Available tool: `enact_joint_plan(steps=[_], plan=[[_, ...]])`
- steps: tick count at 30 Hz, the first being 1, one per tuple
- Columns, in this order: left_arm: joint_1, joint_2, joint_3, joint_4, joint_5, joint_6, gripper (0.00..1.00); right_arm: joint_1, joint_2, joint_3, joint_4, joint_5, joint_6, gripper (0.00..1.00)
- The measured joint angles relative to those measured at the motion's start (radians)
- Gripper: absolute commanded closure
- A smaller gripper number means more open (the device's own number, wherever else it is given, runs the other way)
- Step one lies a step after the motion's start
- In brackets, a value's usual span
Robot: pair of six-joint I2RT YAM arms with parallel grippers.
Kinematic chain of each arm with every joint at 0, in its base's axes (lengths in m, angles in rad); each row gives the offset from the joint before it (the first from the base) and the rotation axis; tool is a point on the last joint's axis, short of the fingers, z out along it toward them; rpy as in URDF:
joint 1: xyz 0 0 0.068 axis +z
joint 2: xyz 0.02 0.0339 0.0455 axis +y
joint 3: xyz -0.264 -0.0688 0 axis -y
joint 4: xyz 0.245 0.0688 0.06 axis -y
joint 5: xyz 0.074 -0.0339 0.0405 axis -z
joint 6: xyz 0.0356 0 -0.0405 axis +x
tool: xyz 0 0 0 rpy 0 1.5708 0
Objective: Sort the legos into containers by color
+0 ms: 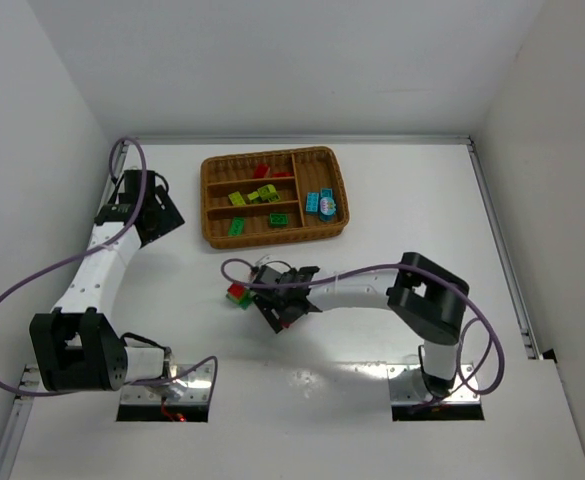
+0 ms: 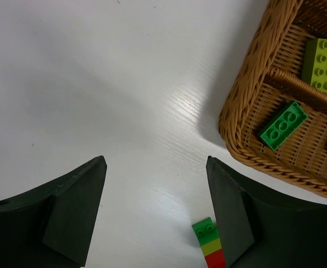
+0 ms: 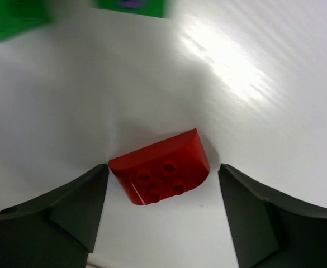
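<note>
Right gripper [image 3: 163, 170] wide open, straddling a red brick [image 3: 159, 174] on the table [image 3: 252, 100] without touching it; left gripper [image 2: 155, 160] wide, empty, near the basket [image 2: 247, 111].

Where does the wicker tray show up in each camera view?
Top external: the wicker tray sits at upper centre.
Left wrist: one corner of the tray fills the upper right.
Right wrist: not in view.
Shared landmark: the green brick in the tray's corner slot, visible from the top and left wrist views.
</note>
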Motion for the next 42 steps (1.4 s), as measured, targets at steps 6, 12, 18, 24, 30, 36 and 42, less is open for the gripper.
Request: enact_joint_plan(steps=[6, 12, 18, 24, 30, 36, 42], plan=[[0.0, 0.0, 0.0, 0.001, 0.019, 0.008, 0.22, -0.072, -0.058, -0.059, -0.06, 0.033, 0.05, 0.06], [0.0, 0.0, 0.0, 0.008, 0.04, 0.008, 0.22, -0.128, -0.061, -0.051, -0.1, -0.061, 0.133, 0.13], [0.0, 0.0, 0.0, 0.008, 0.042, 0.008, 0.22, -0.171, -0.066, -0.018, -0.095, -0.161, 0.18, 0.13], [0.0, -0.002, -0.005, 0.012, 0.042, 0.008, 0.22, -0.172, -0.075, -0.028, -0.029, -0.228, 0.161, 0.19], [0.001, -0.002, -0.006, 0.014, 0.042, 0.008, 0.22, -0.164, -0.024, 0.012, -0.02, -0.227, 0.131, 0.17], [0.002, -0.002, -0.006, 0.014, 0.042, 0.008, 0.22, -0.097, 0.066, 0.122, -0.08, -0.107, 0.083, 0.1], [0.003, -0.002, -0.006, 0.014, 0.042, 0.011, 0.22, -0.062, 0.106, 0.169, -0.162, 0.011, 0.15, 0.17]])
